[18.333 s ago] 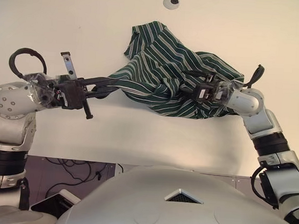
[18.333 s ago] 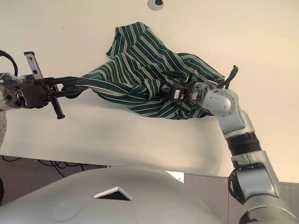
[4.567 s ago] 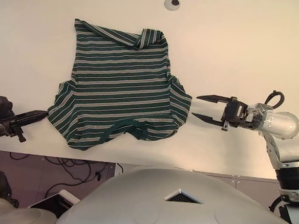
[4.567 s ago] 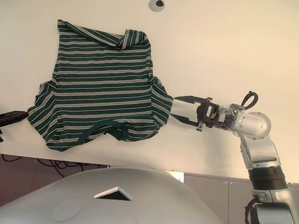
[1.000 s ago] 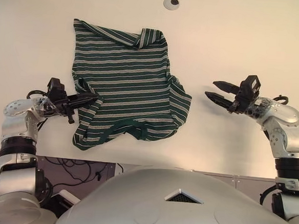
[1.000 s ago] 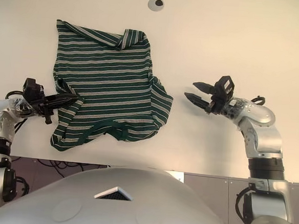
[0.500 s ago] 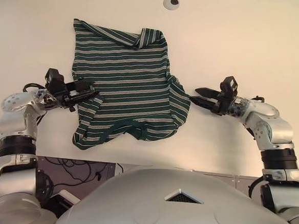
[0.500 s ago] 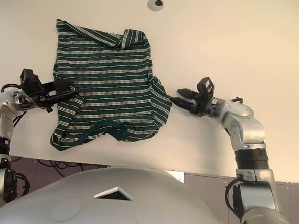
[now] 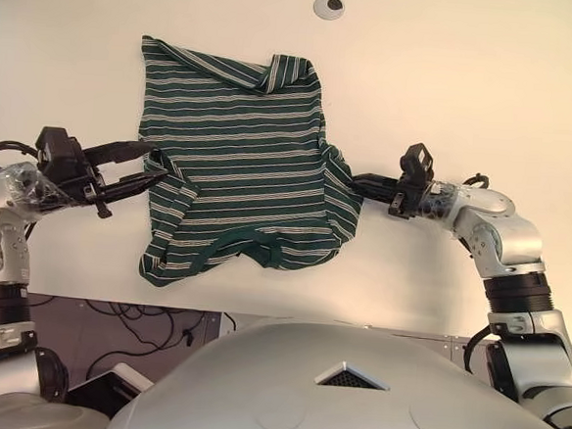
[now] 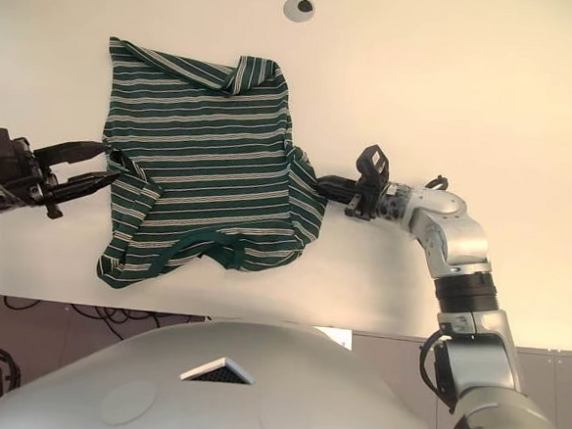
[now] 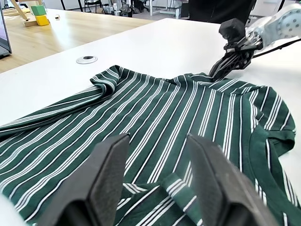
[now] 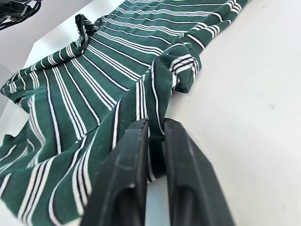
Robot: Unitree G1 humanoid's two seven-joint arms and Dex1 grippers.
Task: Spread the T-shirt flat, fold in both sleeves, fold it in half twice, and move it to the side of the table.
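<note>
Black left gripper (image 9: 150, 164) hangs jaws wide over the left sleeve (image 9: 162, 184), already lying folded inward. Your T-shirt (image 9: 237, 142) lies flat, left of the table (image 9: 472, 80) middle, neckline close to the front edge. Your right gripper (image 9: 359, 183) pinches the right sleeve (image 9: 341, 194) by its hem, probably to fold it in; plenty of tabletop stretches rightward for the later move
</note>
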